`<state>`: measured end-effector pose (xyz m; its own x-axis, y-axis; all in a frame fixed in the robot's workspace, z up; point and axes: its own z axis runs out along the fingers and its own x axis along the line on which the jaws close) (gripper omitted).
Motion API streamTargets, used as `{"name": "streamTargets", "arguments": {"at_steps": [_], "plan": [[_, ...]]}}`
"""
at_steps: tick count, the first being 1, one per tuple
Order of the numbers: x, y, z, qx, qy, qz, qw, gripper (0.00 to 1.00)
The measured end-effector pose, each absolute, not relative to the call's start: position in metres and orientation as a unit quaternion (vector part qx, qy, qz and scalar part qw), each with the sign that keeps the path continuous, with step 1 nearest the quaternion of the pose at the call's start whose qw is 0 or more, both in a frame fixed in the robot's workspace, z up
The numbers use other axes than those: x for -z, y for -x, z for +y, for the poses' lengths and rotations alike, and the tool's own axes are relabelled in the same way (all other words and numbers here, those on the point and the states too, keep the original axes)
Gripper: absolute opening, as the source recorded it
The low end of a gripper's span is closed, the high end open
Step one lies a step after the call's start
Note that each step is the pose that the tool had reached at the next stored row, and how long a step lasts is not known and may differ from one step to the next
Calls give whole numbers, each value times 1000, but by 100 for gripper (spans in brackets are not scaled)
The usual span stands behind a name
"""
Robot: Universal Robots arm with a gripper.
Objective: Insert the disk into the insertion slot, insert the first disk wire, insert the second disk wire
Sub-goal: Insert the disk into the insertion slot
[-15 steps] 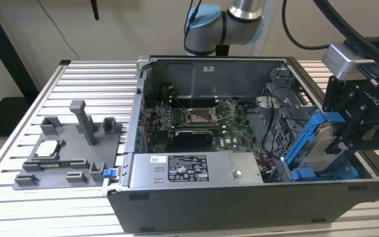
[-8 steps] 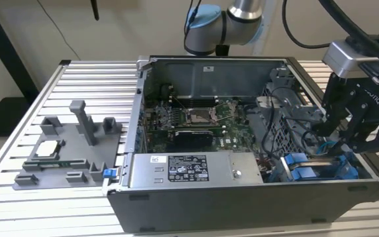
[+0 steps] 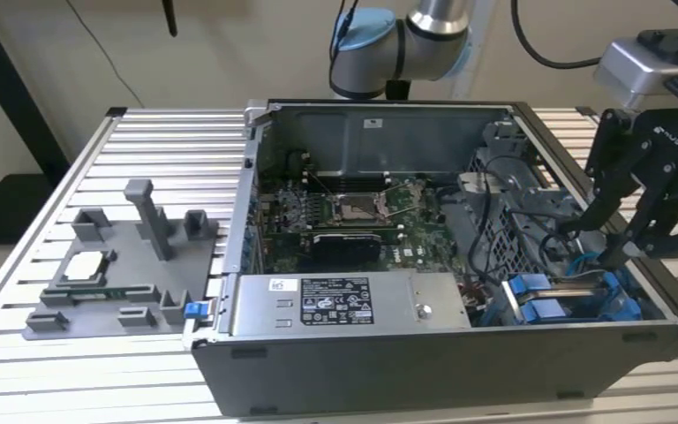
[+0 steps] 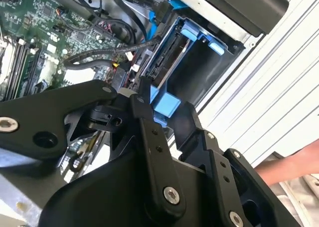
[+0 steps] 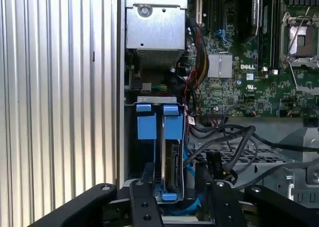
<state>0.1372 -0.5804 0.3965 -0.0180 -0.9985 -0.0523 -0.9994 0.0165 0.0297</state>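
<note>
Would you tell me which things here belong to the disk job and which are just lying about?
Job: disk in its blue carrier, drive cage, cables, hand.

Lying about: power supply, motherboard, grey fixture and chip on the table, a person's arm.

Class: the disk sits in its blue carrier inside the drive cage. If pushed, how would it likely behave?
The disk looks like a rigid flat slab, so probably stiff and heavy for its size. Standing on edge within the insertion slot, it would likely slide rather than tip.
</note>
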Motion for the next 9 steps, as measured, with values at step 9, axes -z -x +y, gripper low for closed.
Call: {"name": "streamTargets", "arguments": {"at_steps": [9], "plan": [[-397,-129,-572,-28,701,713,10,100]]}}
